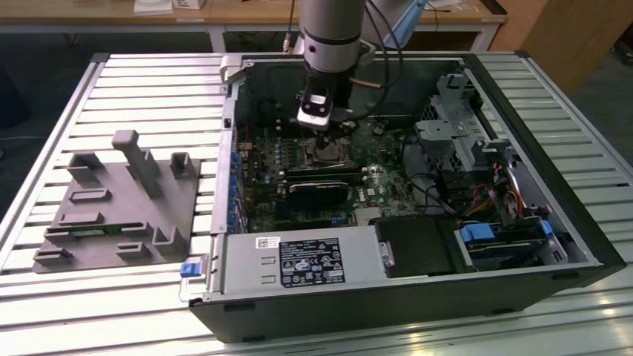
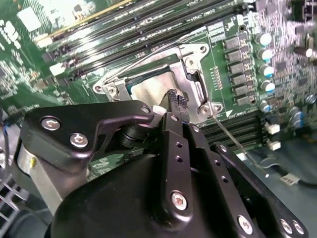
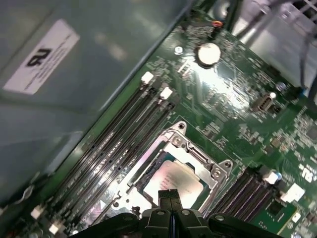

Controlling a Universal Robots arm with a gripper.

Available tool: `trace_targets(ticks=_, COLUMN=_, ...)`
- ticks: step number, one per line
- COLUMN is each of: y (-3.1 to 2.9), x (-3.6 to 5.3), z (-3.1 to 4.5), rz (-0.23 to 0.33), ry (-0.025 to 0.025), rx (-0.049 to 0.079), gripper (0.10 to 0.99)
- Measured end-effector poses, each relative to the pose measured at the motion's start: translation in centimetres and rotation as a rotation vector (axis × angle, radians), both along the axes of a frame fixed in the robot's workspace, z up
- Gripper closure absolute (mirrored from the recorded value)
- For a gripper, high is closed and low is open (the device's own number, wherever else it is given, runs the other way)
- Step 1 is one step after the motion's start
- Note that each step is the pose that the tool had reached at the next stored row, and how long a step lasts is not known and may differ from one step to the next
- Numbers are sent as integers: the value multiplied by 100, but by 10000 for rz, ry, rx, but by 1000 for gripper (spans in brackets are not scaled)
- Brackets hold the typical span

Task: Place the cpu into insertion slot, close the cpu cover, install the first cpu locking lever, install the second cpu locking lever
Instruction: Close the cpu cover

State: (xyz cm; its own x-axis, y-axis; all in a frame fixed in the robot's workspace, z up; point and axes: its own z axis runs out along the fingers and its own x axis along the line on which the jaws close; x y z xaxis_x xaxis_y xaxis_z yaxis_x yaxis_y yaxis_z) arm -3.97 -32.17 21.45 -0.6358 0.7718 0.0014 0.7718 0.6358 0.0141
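The cpu (image 3: 174, 181) lies flat in the insertion slot (image 1: 325, 153) on the green board, its silvery-beige face showing (image 2: 148, 91). The cpu cover (image 3: 214, 171) is down around it as a silver frame (image 2: 194, 74). A thin wire lever (image 2: 229, 133) slants away from one socket corner, and another wire (image 2: 148, 55) runs along the far side. My gripper (image 2: 174, 99) is shut with nothing between its fingers; its black tips (image 3: 168, 195) hover just over the cover's edge. In the exterior view the gripper (image 1: 330, 132) hangs straight above the socket.
Long black memory slots (image 3: 119, 139) flank the socket. Inside the case stand a black card (image 1: 319, 190), a drive cage (image 1: 457, 133), cables (image 1: 494, 196) and the labelled power supply (image 1: 302, 261). A grey fixture block (image 1: 114, 208) lies on the slatted table at the exterior view's left.
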Motion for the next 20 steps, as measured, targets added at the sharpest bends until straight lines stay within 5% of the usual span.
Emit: trace_targets(ticks=20, y=0, x=0, z=-4, rz=3518, ry=0, rx=0, gripper=980)
